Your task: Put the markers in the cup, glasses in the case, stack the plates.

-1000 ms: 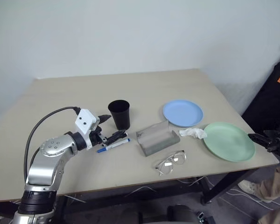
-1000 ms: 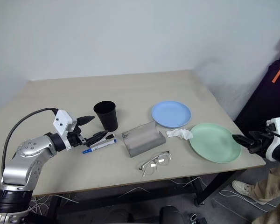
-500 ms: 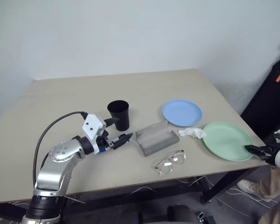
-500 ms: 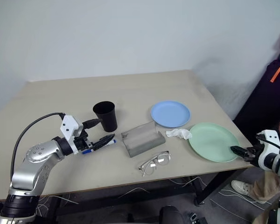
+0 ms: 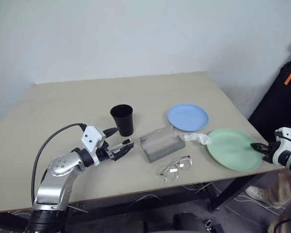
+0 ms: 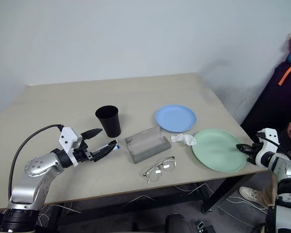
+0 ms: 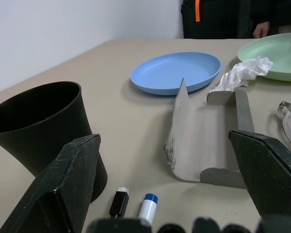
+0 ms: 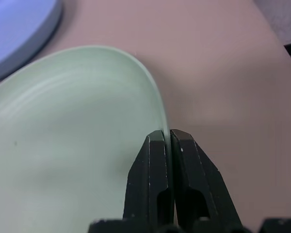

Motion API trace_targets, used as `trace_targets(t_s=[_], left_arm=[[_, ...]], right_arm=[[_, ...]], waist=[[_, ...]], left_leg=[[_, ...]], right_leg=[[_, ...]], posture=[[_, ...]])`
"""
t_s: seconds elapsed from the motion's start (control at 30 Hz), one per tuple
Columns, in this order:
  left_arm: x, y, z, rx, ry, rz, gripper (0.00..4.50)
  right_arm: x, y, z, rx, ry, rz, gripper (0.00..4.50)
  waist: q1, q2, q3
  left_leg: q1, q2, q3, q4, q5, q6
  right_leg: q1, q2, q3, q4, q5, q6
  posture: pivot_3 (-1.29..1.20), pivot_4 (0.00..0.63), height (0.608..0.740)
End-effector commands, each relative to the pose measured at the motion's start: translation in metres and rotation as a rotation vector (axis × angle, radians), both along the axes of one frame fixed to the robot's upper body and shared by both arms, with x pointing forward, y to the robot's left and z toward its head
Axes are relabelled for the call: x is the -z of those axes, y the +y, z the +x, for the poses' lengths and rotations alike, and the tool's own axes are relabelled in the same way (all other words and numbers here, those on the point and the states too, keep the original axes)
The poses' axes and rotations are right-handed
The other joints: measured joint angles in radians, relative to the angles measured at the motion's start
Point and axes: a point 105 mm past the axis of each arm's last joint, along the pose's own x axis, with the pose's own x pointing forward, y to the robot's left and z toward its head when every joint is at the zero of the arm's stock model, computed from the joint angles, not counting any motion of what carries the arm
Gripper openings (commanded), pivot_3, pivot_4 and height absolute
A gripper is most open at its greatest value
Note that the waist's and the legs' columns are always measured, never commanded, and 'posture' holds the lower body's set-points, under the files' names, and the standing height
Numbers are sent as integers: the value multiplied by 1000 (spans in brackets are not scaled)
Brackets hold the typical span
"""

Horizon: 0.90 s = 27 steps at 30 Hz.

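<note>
The right pincer [image 8: 167, 138] pinched the mint green plate [image 5: 233, 148] at its rim. The left pincer [image 7: 169, 182] stood spread over two markers [image 7: 136, 206] beside the black cup [image 5: 122, 119].

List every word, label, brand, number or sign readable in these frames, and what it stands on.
None can be read. The markers, cup, case, blue plate and green plate show no print; any lettering on the markers' barrels is hidden or too small to tell.

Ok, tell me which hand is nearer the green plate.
Right. The right hand is shut on the green plate at its rim; the left hand sits far across the table by the markers.
</note>
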Motion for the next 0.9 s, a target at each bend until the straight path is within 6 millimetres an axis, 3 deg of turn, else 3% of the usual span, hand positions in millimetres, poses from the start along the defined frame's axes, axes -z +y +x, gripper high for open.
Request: trace_targets(t_s=[0.03, 0.3, 0.4, 0.6, 0.73, 0.9], left_arm=[[-12, 5, 3, -16, -54, 17, 4500], [-13, 7, 5, -23, -57, 23, 4500], [-13, 6, 5, -23, -57, 22, 4500], [-13, 5, 7, -25, -60, 20, 4500], [-13, 5, 9, -32, -62, 18, 4500], [-14, 6, 10, -43, -70, 17, 4500]], right_arm=[[-44, 12, 21, 0, -179, 142, 18], [-125, 38, 28, -109, -422, 407, 18], [-138, 52, 35, -137, -445, 414, 18], [-136, 85, 71, -82, -394, 268, 18], [-128, 107, 107, 1, -350, 194, 18], [-116, 121, 134, 95, -309, 138, 18]], waist=[[0, 0, 0], [0, 6, 0], [0, 6, 0], [-2, 7, 0], [-2, 8, 0], [-1, 8, 0]], left_leg=[[0, 0, 0, 0, 0, 0], [0, 0, -1, -1, 0, 0], [0, 0, -2, -1, 0, 0], [0, 0, -2, -2, 0, 0], [-2, 0, -1, -2, 1, 1], [-3, -1, -3, -3, 2, 4]], right_leg=[[0, 0, 0, 0, 0, 0], [-1, 0, 0, 0, 0, 0], [-1, 1, -1, 0, 0, 0], [-3, 1, -1, 0, 0, 0], [-4, 1, 0, 1, 0, 0], [-4, 1, 0, 1, 0, 0]], posture=[[0, 0, 727], [0, 0, 727], [0, 0, 727], [0, 0, 727], [0, 0, 727], [0, 0, 727]])
